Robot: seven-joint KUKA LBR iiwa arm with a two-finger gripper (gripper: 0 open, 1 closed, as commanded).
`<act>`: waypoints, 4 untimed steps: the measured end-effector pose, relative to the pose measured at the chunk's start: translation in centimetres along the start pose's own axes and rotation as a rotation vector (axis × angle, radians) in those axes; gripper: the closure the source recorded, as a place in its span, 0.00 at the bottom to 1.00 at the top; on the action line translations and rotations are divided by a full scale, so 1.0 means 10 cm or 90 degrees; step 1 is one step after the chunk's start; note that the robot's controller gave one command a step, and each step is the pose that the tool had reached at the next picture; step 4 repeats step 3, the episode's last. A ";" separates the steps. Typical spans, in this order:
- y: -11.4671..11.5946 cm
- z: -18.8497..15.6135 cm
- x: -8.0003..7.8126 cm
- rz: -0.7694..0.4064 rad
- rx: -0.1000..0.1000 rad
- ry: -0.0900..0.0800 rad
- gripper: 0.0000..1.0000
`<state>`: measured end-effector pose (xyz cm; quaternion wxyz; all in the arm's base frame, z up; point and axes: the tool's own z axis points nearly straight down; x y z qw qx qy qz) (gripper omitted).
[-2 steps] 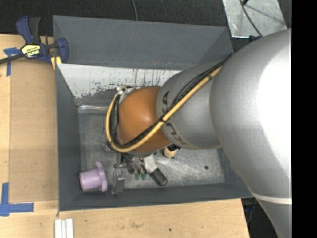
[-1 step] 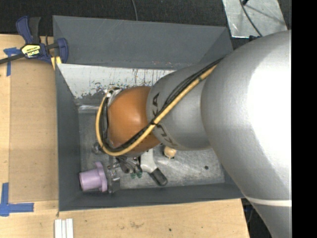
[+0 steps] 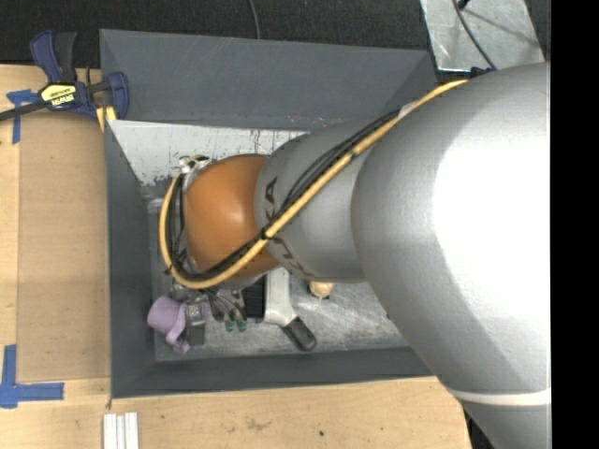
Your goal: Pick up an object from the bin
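You cannot tell whether your gripper [image 3: 208, 312] is wide or narrow under the arm [image 3: 449, 204], but it sits low in the bin's [image 3: 131, 251] lower-left corner, probably because the purple lump [image 3: 168, 318] and white block [image 3: 278, 299] lie just beside it.

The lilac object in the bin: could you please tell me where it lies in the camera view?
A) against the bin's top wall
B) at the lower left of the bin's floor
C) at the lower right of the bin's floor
B: the lilac object lies at the lower left of the bin's floor, just below the arm's orange cover and left of the white piece.
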<state>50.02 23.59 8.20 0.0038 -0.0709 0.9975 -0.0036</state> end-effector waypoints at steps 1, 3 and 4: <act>0.00 0.00 0.00 0.000 0.000 0.000 1.00; -0.02 -1.47 -0.08 -0.041 -0.005 0.003 1.00; -0.02 -1.47 -0.08 -0.041 -0.005 0.003 1.00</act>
